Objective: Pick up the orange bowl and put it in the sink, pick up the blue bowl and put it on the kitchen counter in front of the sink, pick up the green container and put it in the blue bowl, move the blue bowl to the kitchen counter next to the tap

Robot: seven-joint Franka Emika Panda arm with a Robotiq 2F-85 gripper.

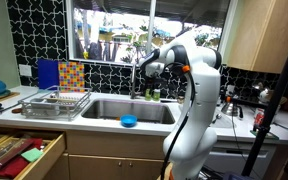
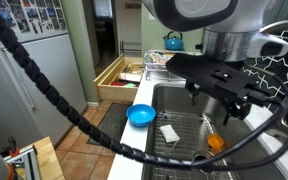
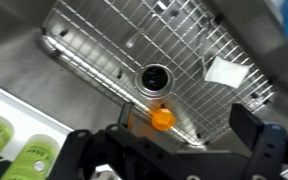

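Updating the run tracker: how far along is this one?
Done: orange bowl lies in the sink; blue bowl sits on the kitchen counter in front of it. In hand: nothing, gripper jaws open over the sink. Left: green container into the blue bowl, then bowl beside the tap.

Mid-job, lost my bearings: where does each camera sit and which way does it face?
Exterior view: across the room, facing counter and window; sink, blue bowl at its front; arm in the foreground.
Exterior view: off the counter's end, looking along it; blue bowl, orange bowl in the sink; arm and gripper overhead.
Wrist view: above the sink, looking down on the orange bowl; open gripper along the bottom.
Shared: both exterior views show the blue bowl.
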